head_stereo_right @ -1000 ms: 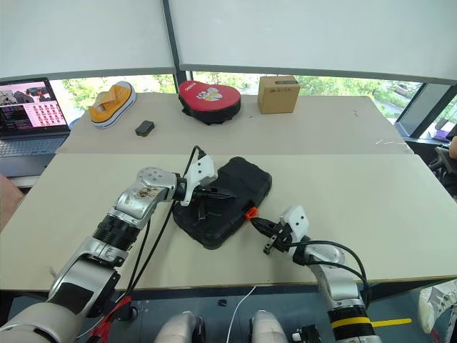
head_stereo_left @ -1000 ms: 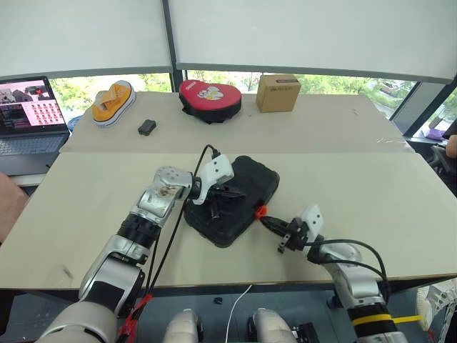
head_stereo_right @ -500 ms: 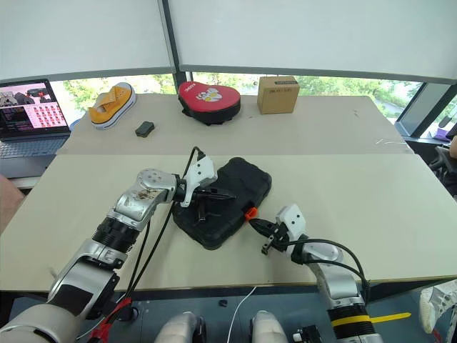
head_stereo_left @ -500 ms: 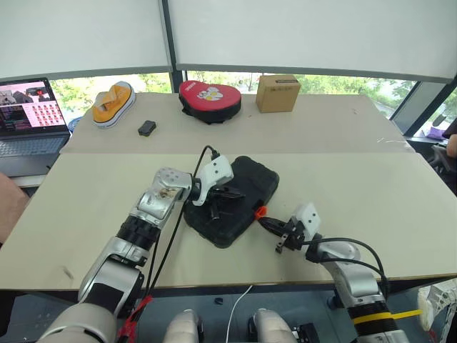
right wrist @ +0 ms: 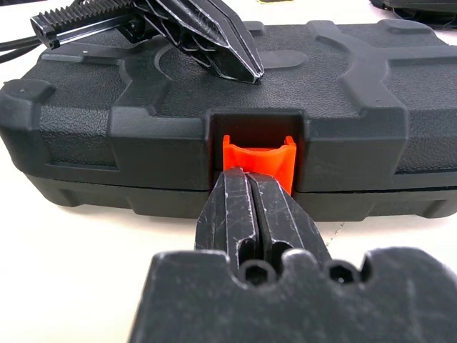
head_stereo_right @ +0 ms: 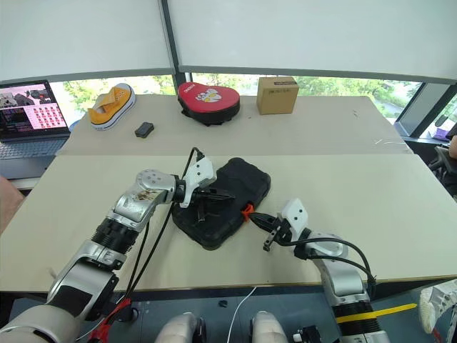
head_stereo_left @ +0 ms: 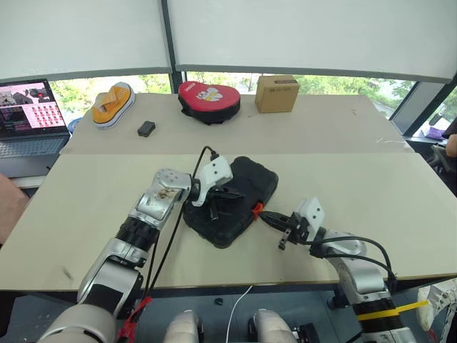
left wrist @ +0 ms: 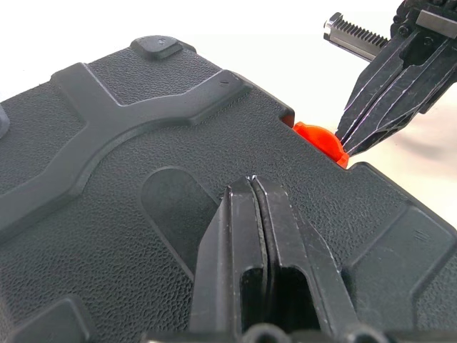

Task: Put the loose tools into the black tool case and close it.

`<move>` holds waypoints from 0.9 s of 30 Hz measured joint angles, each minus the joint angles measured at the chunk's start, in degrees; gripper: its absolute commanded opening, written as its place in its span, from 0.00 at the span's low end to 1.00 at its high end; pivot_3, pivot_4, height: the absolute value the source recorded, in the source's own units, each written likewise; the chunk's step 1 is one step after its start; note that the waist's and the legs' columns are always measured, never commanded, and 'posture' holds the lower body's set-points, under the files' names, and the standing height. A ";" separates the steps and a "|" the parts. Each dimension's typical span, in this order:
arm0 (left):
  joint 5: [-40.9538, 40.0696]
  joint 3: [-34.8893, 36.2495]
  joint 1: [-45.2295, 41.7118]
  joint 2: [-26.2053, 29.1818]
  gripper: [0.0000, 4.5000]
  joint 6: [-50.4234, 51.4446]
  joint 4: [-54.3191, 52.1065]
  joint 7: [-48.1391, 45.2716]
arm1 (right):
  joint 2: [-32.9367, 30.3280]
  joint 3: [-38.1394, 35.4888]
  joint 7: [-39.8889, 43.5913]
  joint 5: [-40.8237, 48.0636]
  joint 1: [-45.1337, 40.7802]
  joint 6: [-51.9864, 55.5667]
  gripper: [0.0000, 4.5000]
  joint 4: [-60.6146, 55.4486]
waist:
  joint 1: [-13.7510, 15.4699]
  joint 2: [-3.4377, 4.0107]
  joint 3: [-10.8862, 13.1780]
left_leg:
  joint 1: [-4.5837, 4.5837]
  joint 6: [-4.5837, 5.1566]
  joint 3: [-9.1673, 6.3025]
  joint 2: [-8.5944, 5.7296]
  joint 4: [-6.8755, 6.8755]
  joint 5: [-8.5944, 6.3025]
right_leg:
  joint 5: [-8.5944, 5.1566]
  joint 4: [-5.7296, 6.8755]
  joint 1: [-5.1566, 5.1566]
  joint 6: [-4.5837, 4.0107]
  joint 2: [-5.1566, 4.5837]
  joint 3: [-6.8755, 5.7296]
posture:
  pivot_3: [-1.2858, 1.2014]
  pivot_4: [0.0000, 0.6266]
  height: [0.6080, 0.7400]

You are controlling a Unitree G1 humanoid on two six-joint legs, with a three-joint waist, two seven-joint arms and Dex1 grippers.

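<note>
Red heart-shaped pouch [head_stereo_left: 209, 98], brown cardboard box [head_stereo_left: 278, 93] and small black box [head_stereo_left: 146, 128] sit upper frame. Centre, the black moulded plastic tool case [head_stereo_left: 239, 189] lies closed; left gripper [left wrist: 251, 187], fingers together, presses its lid. Right gripper [right wrist: 250, 179], pinched empty, touches the orange latch [right wrist: 255, 158].

the moulded plastic clamshell tool case [head_stereo_left: 232, 200] is black with a pebbled texture, its latch [right wrist: 258, 161] bright orange; the two-fingered left gripper [left wrist: 255, 187] and right gripper [right wrist: 248, 180] are black; the flat table [head_stereo_left: 357, 179] is pale beige; the heart-shaped pouch [head_stereo_left: 209, 98] is red with a white and yellow print; the cardboard box [head_stereo_left: 278, 93] is brown; the shoe [head_stereo_left: 113, 103] is orange and white; the small box [head_stereo_left: 146, 128] is black.
</note>
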 measured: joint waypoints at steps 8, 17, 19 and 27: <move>-1.17 2.70 3.24 0.53 0.01 -2.85 -1.63 0.10 | -0.65 0.51 0.45 -0.27 -0.22 -0.04 0.00 -0.95 | -0.50 0.11 0.04 | 0.02 0.00 0.04 0.00 -0.15 0.00 | -0.05 0.01 -0.14 -0.18 0.05 0.28 | 0.52 0.24 1.00; -11.97 15.64 16.70 9.54 0.66 -7.86 -12.79 -5.44 | -10.82 -6.41 6.66 6.05 8.04 0.50 0.00 -7.51 | -0.91 0.46 0.51 | -0.50 -0.12 0.09 -0.02 -0.34 -0.29 | -0.06 -0.13 -0.64 0.20 0.03 0.37 | 0.52 0.24 1.00; -14.25 19.06 20.78 12.68 0.81 -6.89 -14.77 -6.25 | -13.39 -8.17 8.60 7.51 9.98 0.30 0.15 -8.53 | -0.83 0.47 0.79 | -0.98 -0.12 0.09 -0.03 -0.32 -0.28 | -0.05 -0.09 -1.13 0.21 0.05 0.35 | 0.52 0.24 1.00; -16.50 38.63 45.80 22.45 1.00 -8.89 -22.34 -4.72 | -21.68 -17.42 16.62 8.35 14.17 -10.46 0.77 -3.87 | 0.20 0.54 1.52 | -1.15 -0.01 0.20 -0.10 -0.24 -0.41 | 0.04 -0.69 -1.06 0.54 -0.14 0.28 | 0.52 0.24 1.00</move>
